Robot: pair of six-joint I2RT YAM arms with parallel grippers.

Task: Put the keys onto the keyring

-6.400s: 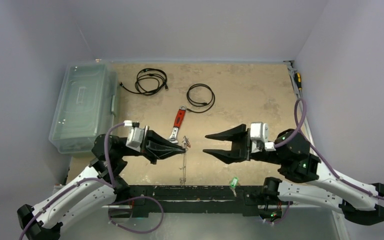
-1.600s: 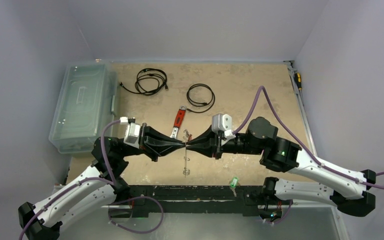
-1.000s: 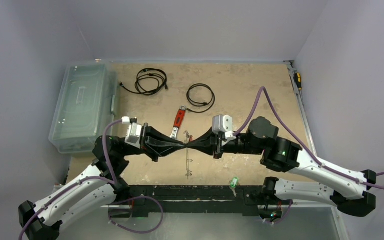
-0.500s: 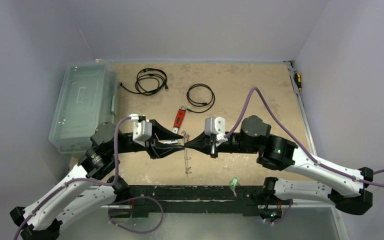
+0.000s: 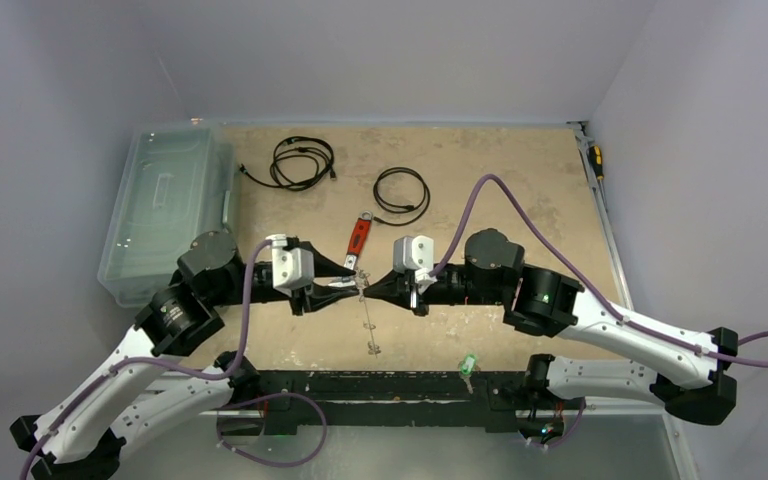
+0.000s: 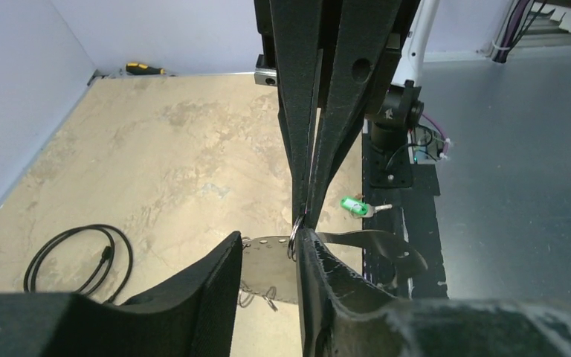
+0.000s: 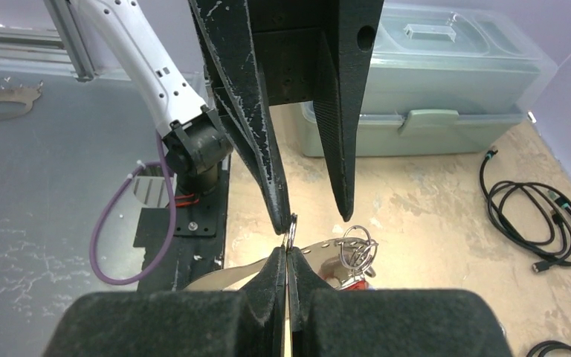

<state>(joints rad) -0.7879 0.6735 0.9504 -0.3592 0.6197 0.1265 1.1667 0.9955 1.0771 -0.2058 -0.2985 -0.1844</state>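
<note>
Count, all views.
- Black two-finger grippers: 2, namely the left gripper (image 5: 353,284) and the right gripper (image 5: 370,290).
- Thin silvery metal-plate keyring (image 5: 366,318): 1, at the jaw tips. Small wire rings dangle on it.
- Green-headed small metal key (image 5: 468,363): 1, on the base side of the jaws.
- Red-handled adjustable wrench (image 5: 359,236): 1, just beyond the jaws.
- Black coiled cables (image 5: 276,163): 2, farther beyond.
- Clear lidded plastic bin (image 5: 165,210): 1, left of the jaws.
- Yellow-and-black screwdriver (image 5: 596,160): 1, far right.

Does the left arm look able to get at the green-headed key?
Probably yes. The left hand is open, gripping nothing, and the green-headed key lies uncovered on the black base rail. It would need to skirt the keyring hanging from the right hand, and the right arm's base crowds the key.
</note>
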